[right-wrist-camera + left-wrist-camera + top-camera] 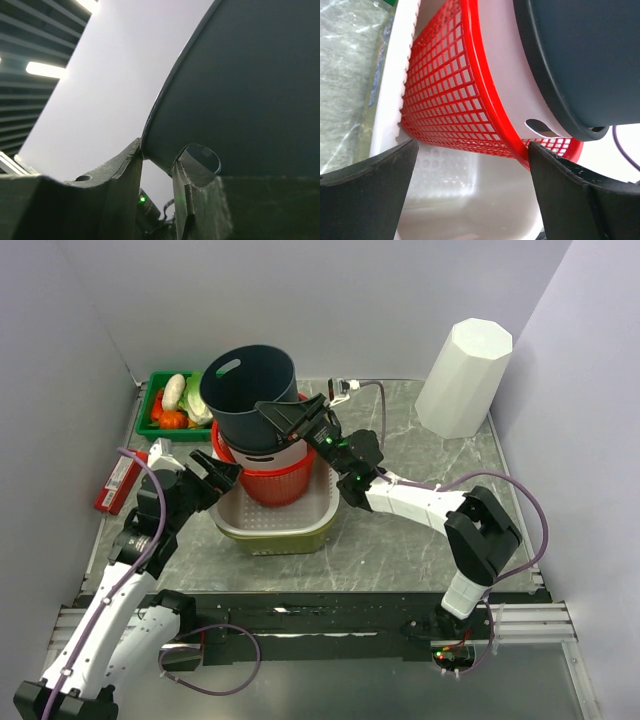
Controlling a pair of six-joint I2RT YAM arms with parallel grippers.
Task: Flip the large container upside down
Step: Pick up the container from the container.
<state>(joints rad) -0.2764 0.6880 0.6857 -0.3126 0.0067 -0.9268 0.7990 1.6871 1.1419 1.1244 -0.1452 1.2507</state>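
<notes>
Pinching the rim of the large container (250, 390), the right gripper (290, 420) has its jaws closed on the thin wall just beside the cut-out handle hole (202, 156). In the right wrist view the rim runs down between its two fingers (120, 175). The container is a dark, round plastic bucket in the upper middle of the overhead frame, tilted, with its mouth uppermost. Its lower end sits in or just over the stack below, and I cannot tell whether it touches. That stack is a white pot (292, 452) inside a red mesh basket (275, 485) inside a white tub (275, 530). The left gripper (222, 478) is wide open and holds nothing, its jaws standing either side of the basket's wall at the left of the stack.

By its look the bucket should be light and fairly stiff, though so thin a wall may flex under a rim pinch. The smooth surface looks slippery, and a one-sided hold at the edge would let it swing or twist as it goes over. The spot beside the handle hole seems the surest purchase. The stack beneath looks loose, so it could shift or lift with the bucket
</notes>
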